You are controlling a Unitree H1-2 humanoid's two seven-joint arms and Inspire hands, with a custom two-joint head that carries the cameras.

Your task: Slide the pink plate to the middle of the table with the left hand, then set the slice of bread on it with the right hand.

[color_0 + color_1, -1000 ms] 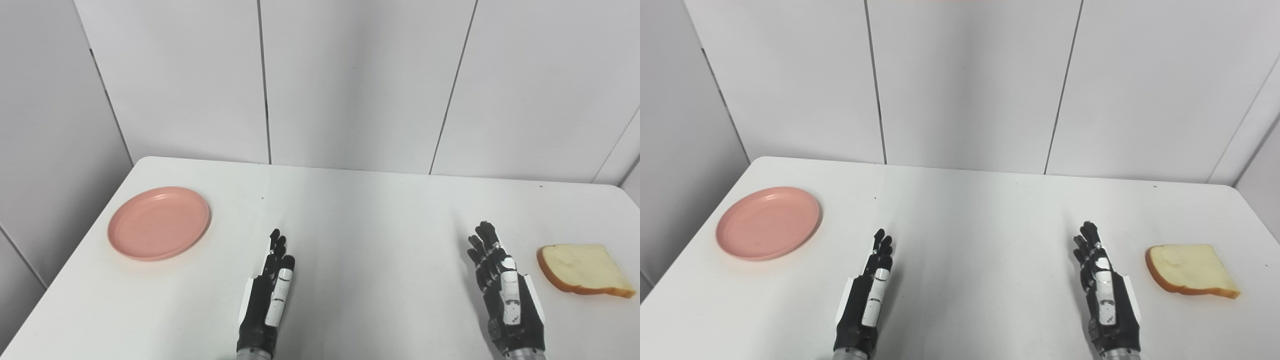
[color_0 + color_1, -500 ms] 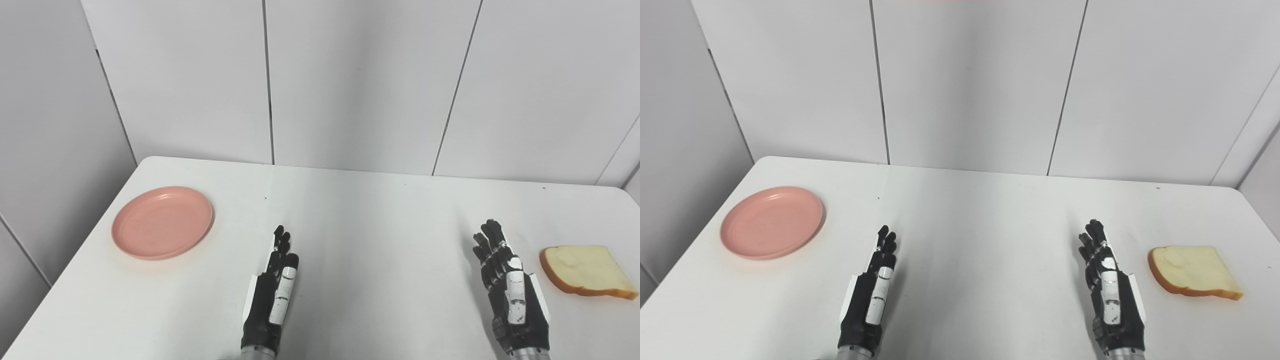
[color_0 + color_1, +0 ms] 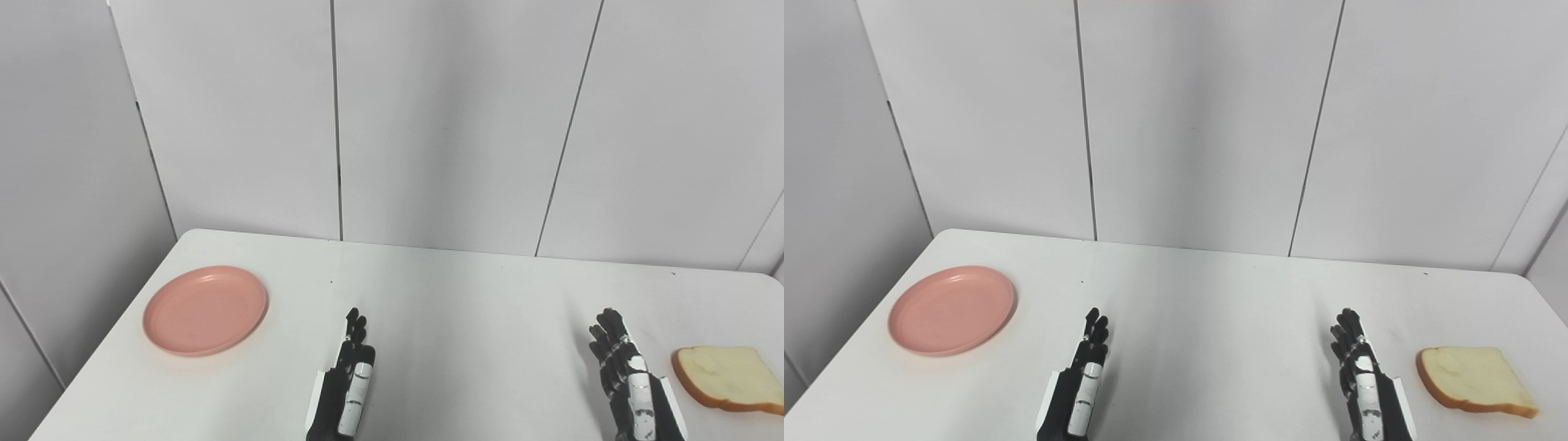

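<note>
In the left eye view we see the pink plate (image 3: 205, 310) lying on the desk (image 3: 465, 318) at its left side, well apart from our left robot hand (image 3: 346, 392), whose fingers are stretched out and holding nothing. In the right eye view our right robot hand (image 3: 1366, 392) is likewise spread and empty, near the slice of bread (image 3: 1473, 381) at the desk's right.

A pink plate (image 3: 205, 310) sits at the left of a white table (image 3: 465, 318), bread (image 3: 729, 378) at lower right, and both hands, left hand (image 3: 344, 386) and right hand (image 3: 631, 383), hold nothing along the bottom edge, fingers extended.
</note>
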